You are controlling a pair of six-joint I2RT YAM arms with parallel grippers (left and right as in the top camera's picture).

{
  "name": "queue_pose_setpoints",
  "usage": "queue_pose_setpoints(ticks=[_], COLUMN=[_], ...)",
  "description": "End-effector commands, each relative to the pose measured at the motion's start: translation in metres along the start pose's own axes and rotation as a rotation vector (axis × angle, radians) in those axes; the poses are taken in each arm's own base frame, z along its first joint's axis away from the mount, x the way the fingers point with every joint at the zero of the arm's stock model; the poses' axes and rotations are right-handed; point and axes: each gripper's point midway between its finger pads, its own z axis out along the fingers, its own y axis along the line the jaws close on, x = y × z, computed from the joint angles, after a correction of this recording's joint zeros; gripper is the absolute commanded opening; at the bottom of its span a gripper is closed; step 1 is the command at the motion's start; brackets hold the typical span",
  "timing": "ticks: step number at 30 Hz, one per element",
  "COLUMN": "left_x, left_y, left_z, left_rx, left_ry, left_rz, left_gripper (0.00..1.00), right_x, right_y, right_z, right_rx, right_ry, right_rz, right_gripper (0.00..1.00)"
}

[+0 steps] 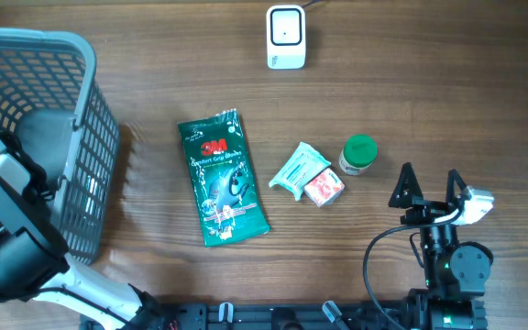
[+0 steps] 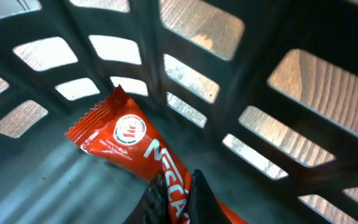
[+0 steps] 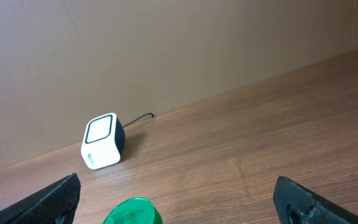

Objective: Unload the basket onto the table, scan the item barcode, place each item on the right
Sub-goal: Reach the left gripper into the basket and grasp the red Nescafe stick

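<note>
Left hand inside grey basket at left, pinched on red wrapper, right hand spread wide, near right, white scanner far on tabletop

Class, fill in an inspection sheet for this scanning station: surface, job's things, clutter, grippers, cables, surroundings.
Surface: wooden table, no spills seen.
Job's things: white scanner at the back; red snack wrapper inside the grey basket; green 3M pack, teal packet, red-and-white packet and green-capped bottle on the table.
Clutter: nothing seen.
Grippers: left gripper shut on the red snack wrapper; right gripper open, empty, beside the bottle.
Cables: scanner lead runs off behind it; black cable loops by the right arm.
Surroundings: plain wall behind the table.
</note>
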Motion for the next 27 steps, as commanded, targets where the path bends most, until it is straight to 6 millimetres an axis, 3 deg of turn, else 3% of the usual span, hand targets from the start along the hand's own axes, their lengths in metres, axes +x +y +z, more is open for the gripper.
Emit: queue_pose_setpoints(ticks=[1,6,10,13,15,21,25,27], left_x=[0.099,0.089,0.070,0.036,0.011,-0.075,-0.114,-0.124], left_y=[0.059,0.016,-0.024,-0.049,-0.054,-0.033,0.011,0.035], left_z=[0.026,-0.007,-0.066,-0.126,-0.158,-0.252,-0.329,-0.354], left_rx=[-0.141,0.042,0.275,0.493,0.599,0.923,1.233,1.338], left_ry=[0.349,0.393,0.445,0.424,0.390,0.318,0.376,0.397], left_rz=[0.193,0.281,0.272,0.265,0.232,0.035,-0.039,-0.048], left_gripper=[0.04,0.04,0.04,0.04,0.04,0.04,0.04,0.04], right_x=[-0.001,-0.001,-0.001,-0.001,-0.001,-0.001,-0.001,-0.001], right_y=[0.000,0.000,0.000,0.000,0.000,0.000,0.000,0.000], right_z=[0.000,0.000,0.000,0.000,0.000,0.000,0.000,0.000], right_rx=[0.002,0.002,0.002,0.002,0.002,0.002,0.002,0.002], right_ry=[-0.005,-0.005,-0.005,-0.005,-0.005,-0.005,-0.005,-0.005], right_rz=[-0.017,-0.017,-0.017,-0.017,-0.017,-0.017,-0.017,-0.017], right_gripper=[1.00,1.00,1.00,1.00,0.99,1.00,1.00,1.00])
